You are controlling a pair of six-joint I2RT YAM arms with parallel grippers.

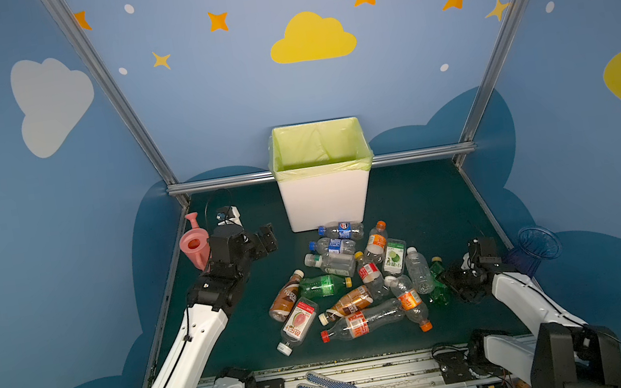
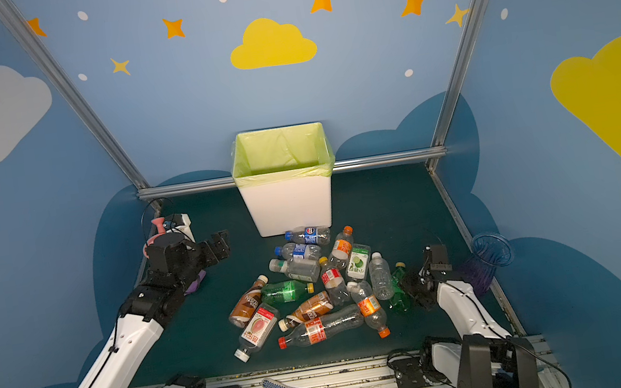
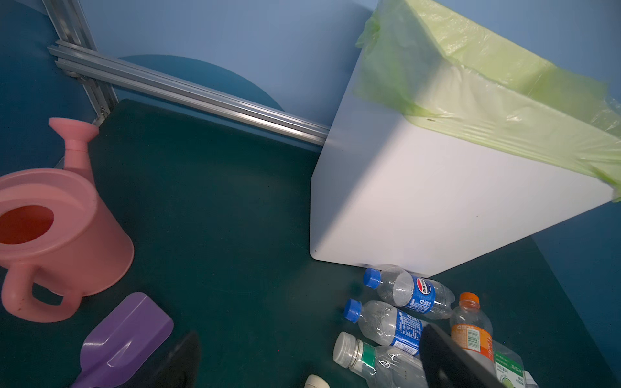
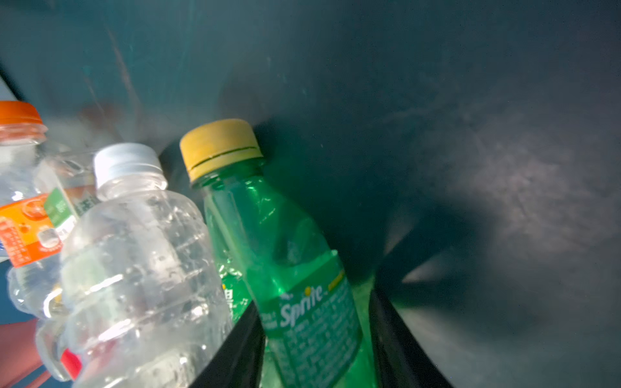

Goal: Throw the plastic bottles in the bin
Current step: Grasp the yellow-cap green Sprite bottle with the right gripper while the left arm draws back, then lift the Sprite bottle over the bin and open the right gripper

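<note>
Green Sprite bottle (image 1: 440, 292) lies at the right edge of the heap of plastic bottles (image 1: 368, 274) on the worktop (image 1: 427, 202), its long axis running up and down the frame in both top views, cap uppermost, and the right end effector (image 4: 316, 352) is pinching its labelled body. We judge the next move turns on the bin (image 1: 325, 201), which stands up and to the left of that grip, beyond the heap. Our left end effector (image 1: 265, 240) hovers spread wide at the heap's left, so the left arm is nearer.
</note>
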